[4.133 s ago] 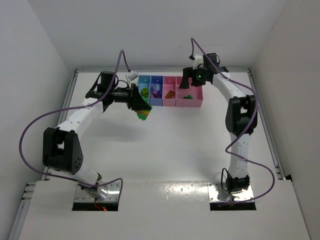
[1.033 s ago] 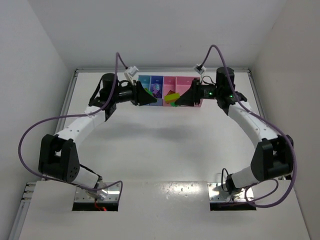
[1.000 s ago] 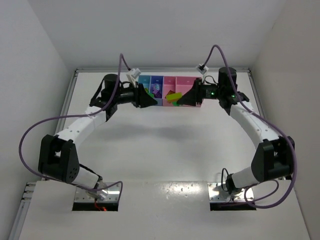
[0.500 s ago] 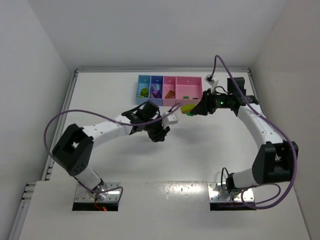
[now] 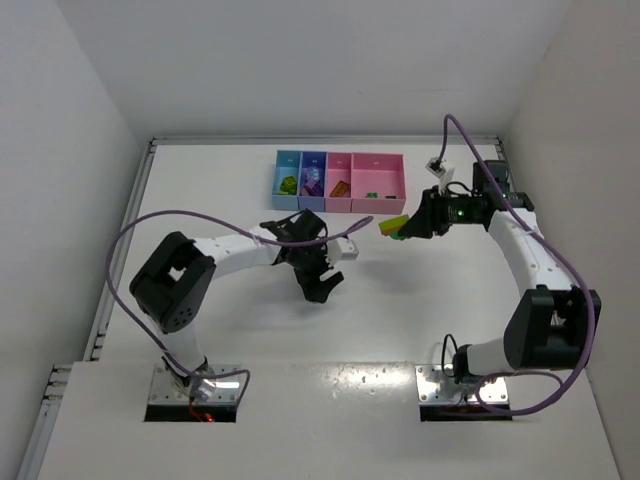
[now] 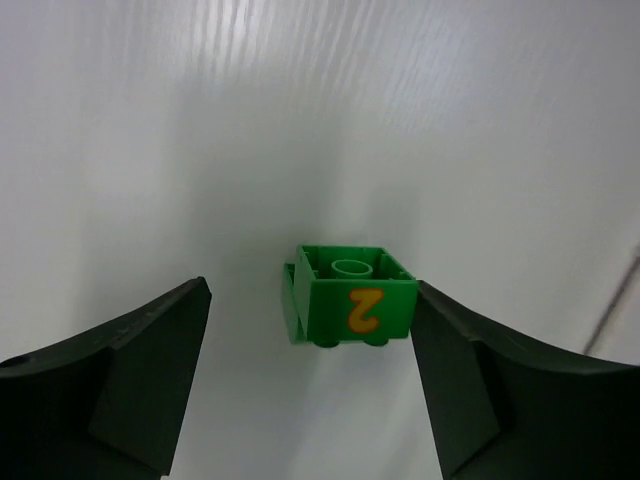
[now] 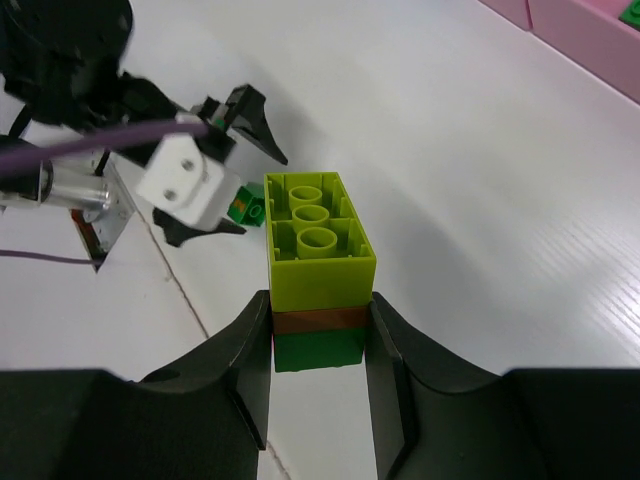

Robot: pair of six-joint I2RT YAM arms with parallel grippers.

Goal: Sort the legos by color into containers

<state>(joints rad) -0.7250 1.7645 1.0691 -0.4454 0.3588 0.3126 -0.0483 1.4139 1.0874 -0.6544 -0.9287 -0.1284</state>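
**As the left claw springs wide, a joined pair of green bricks lands mid-table, unsorted**

Where a few seconds ago the left gripper (image 6: pixel 310 292) stood narrow up at the bins, it now sits over the middle of the table (image 5: pixel 420 300) with its jaws spread wide. A joined pair of green bricks, one marked with an orange 2, lies tipped on its side between them, touching neither finger. That reads as a release. The pair is out of the claw but well short of any bin, so it still needs a pickup and a carry.

The left arm folds hard at its elbow on the near left. Its forearm runs right across the table and the wrist tips down over the pair.

Farther right, the right gripper (image 7: pixel 318 312) has drawn back from the bins and is clamped tight on a stacked clump (image 7: pixel 315 235), lime green over brown over green. It is held off the table. The forearm points left and the elbow is cocked out to the right.

Farthest back, the containers (image 5: pixel 330 207) sit in their row. The clump hangs just in front of the wide pink bin (image 5: pixel 403 185), not over it.
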